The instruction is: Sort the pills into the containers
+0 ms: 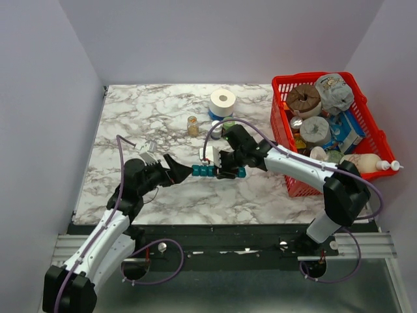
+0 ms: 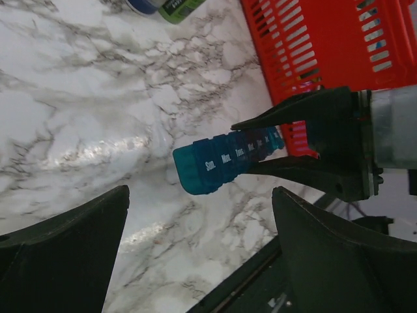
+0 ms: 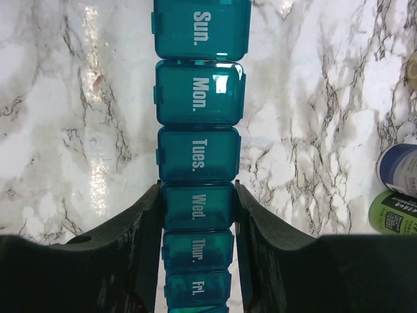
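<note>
The teal pill organizer (image 1: 207, 171) is a strip of closed lidded compartments marked with days. It is held above the middle of the marble table. My right gripper (image 1: 225, 169) is shut on it around the "Wed." compartment (image 3: 199, 207), one finger on each long side. In the left wrist view the organizer (image 2: 218, 160) sticks out from the right gripper's fingers (image 2: 293, 114). My left gripper (image 1: 184, 171) is open and empty, its tips just left of the organizer's "Sun." end. No loose pills show.
A red mesh basket (image 1: 281, 86) full of items stands at the right. An amber bottle (image 1: 193, 125), a white tape roll (image 1: 223, 102) and green and white bottles (image 3: 397, 195) stand behind the organizer.
</note>
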`<state>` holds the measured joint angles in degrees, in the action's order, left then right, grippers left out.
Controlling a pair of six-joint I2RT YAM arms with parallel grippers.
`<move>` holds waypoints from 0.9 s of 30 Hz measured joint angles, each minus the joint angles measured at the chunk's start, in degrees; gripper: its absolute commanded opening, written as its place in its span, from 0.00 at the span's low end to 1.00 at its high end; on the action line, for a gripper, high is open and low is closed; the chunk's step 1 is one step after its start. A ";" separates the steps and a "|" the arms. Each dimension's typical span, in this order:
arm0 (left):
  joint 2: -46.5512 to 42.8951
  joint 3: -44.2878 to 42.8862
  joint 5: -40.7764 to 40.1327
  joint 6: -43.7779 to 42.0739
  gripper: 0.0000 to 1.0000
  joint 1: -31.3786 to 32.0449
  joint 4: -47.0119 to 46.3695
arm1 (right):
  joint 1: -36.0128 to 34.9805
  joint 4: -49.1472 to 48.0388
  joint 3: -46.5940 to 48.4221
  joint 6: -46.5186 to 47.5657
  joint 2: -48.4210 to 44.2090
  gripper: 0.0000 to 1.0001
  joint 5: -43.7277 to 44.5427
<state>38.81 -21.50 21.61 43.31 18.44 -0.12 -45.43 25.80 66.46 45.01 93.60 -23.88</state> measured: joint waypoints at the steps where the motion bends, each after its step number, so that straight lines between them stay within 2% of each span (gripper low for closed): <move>1: 1.14 1.53 1.38 3.02 0.99 -0.13 -2.32 | 0.02 0.00 0.00 0.00 -0.50 0.33 -0.42; 8: 4.83 5.11 7.56 13.57 0.96 -0.37 -13.11 | 0.02 0.33 0.02 0.00 -3.39 0.33 -2.95; 12: 6.84 5.33 9.73 17.25 0.88 -0.39 -18.36 | 0.00 0.72 0.13 -0.07 -3.61 0.33 -4.33; 16: 8.48 5.46 10.62 19.32 0.72 -0.39 -20.79 | 0.00 0.87 0.48 -0.22 -3.61 0.33 -5.20; 21: 11.04 5.46 11.32 20.37 0.60 -0.39 -21.38 | 0.00 0.87 1.03 -0.52 -3.61 0.33 -5.88; 24: 12.37 5.46 11.65 20.63 0.50 -0.39 -21.70 | -0.22 0.87 1.03 -0.68 -3.61 0.33 -6.10; 25: 12.66 5.46 11.72 20.68 0.42 -0.39 -21.77 | -0.39 0.87 1.03 -0.72 -3.61 0.33 -6.23; 27: 13.42 5.44 11.96 20.68 0.36 -0.39 -22.08 | -0.81 0.87 1.03 -0.90 -3.61 0.33 -6.38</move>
<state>52.23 -16.05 33.56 63.99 18.04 -22.20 -46.24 26.68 67.48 44.12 90.00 -30.26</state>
